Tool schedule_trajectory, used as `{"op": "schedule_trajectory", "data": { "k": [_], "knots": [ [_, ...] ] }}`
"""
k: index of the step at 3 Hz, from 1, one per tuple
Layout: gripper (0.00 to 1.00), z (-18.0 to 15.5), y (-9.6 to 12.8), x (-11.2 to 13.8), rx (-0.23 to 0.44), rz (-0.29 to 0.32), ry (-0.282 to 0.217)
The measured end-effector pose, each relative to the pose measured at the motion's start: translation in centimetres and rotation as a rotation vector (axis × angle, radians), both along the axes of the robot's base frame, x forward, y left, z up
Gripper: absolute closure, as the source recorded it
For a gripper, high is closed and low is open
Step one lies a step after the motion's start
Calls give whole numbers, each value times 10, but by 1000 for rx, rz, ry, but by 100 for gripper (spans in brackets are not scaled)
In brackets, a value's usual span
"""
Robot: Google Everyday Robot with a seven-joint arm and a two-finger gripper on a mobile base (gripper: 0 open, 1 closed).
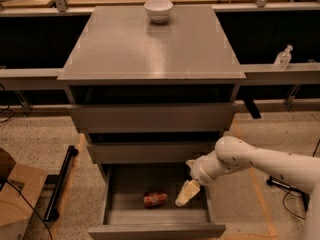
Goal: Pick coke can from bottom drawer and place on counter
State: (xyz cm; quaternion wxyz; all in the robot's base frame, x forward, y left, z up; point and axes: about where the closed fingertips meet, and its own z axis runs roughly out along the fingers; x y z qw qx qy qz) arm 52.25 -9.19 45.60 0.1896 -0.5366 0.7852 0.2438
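Observation:
The coke can (155, 199) lies on its side on the floor of the open bottom drawer (156, 230), near the middle. My gripper (185, 196) hangs down inside the drawer, to the right of the can and a short gap from it. The white arm comes in from the right over the drawer's right wall. The grey counter (150, 46) is the cabinet top above, with a white bowl (158, 10) at its far edge.
Two shallower grey drawers (152, 116) are partly pulled out above the bottom one. A cardboard box (15, 199) and a black bar (60, 181) lie on the floor at the left. A clear bottle (282, 58) stands on the right rail.

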Motion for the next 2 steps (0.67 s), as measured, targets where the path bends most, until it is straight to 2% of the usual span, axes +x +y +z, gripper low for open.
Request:
{"op": "schedule_trajectory", "data": {
  "k": [1,2],
  "knots": [
    [0,-19,7,31,56,-20,-51],
    [0,-62,18,65,115,-38,-68]
  ]
}}
